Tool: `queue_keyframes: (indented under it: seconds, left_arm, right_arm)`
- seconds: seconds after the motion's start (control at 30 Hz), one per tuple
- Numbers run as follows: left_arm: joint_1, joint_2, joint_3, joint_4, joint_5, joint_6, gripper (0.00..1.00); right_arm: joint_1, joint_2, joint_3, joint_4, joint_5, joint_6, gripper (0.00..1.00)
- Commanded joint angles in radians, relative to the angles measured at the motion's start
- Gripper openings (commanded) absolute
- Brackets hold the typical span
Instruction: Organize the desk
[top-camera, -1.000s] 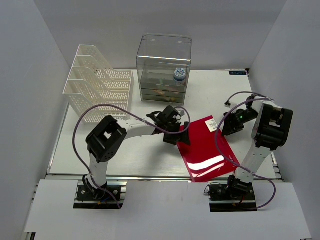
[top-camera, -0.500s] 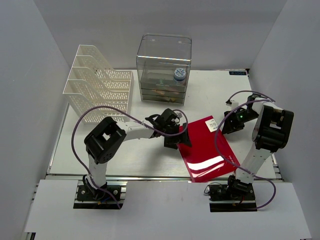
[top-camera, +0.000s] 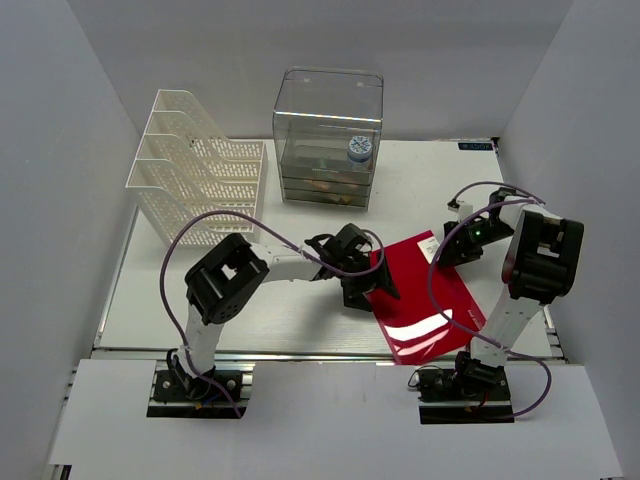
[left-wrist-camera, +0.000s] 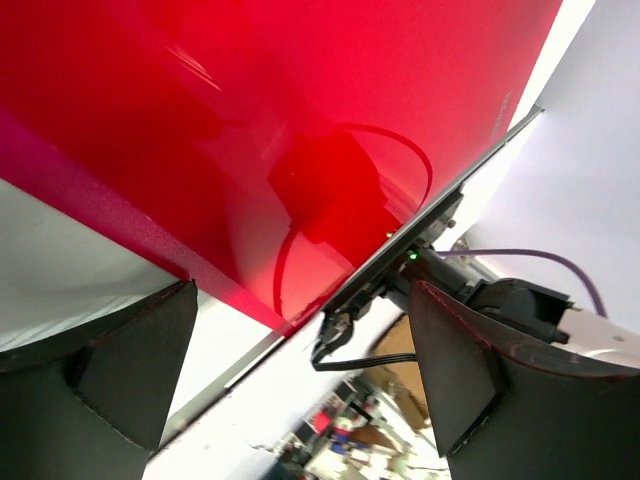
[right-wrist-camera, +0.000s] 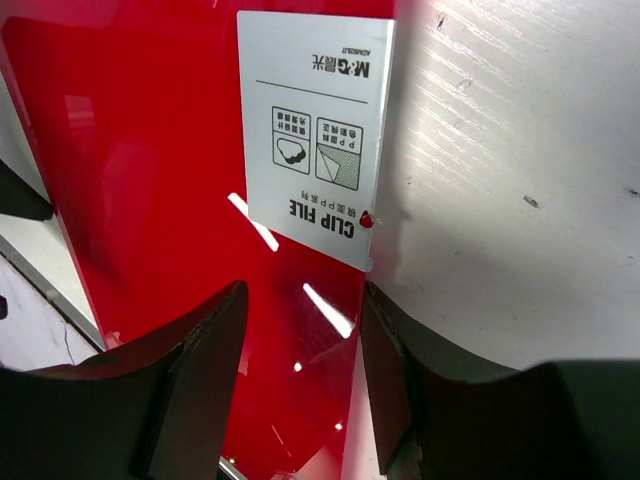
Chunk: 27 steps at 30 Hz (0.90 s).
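A glossy red clip file (top-camera: 430, 300) lies flat on the white desk (top-camera: 180, 300), right of centre near the front rail. My left gripper (top-camera: 368, 285) is at the file's left edge, jaws wide open; in the left wrist view the file (left-wrist-camera: 250, 120) fills the top and its edge runs between the fingers (left-wrist-camera: 130, 370). My right gripper (top-camera: 452, 247) is open over the file's far right corner. In the right wrist view the file (right-wrist-camera: 150, 180) carries a white label (right-wrist-camera: 315, 130), and its edge lies between the fingers (right-wrist-camera: 200, 380).
A white mesh file rack (top-camera: 195, 170) stands at the back left. A clear plastic drawer box (top-camera: 328, 120) stands at the back centre, with a blue-and-white round thing (top-camera: 359, 149) in it. The metal rail (top-camera: 300, 352) runs along the front.
My left gripper has moved right and toward the front, onto the file's left edge. The file has shifted a little to the right and turned. The right gripper has barely moved.
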<state>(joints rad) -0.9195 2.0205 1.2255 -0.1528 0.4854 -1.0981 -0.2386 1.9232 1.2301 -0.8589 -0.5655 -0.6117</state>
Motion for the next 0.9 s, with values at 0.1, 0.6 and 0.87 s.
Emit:
queue_keyframes:
  seconds: [0.1,0.6,0.87]
  left_arm:
    - [-0.013,0.141,-0.008,-0.134,-0.125,-0.017,0.98]
    - [-0.004,0.282,0.078,-0.128,-0.110,0.007,0.98]
    - [-0.004,0.311,0.121,-0.142,-0.110,0.021,0.98]
  right_arm:
    - [0.032,0.059,-0.032,0.020,0.016,-0.019,0.54]
    - [0.051,0.102,0.023,-0.140,-0.128,-0.184,0.58]
    - [0.062,0.191,0.071,-0.356,-0.238,-0.407,0.57]
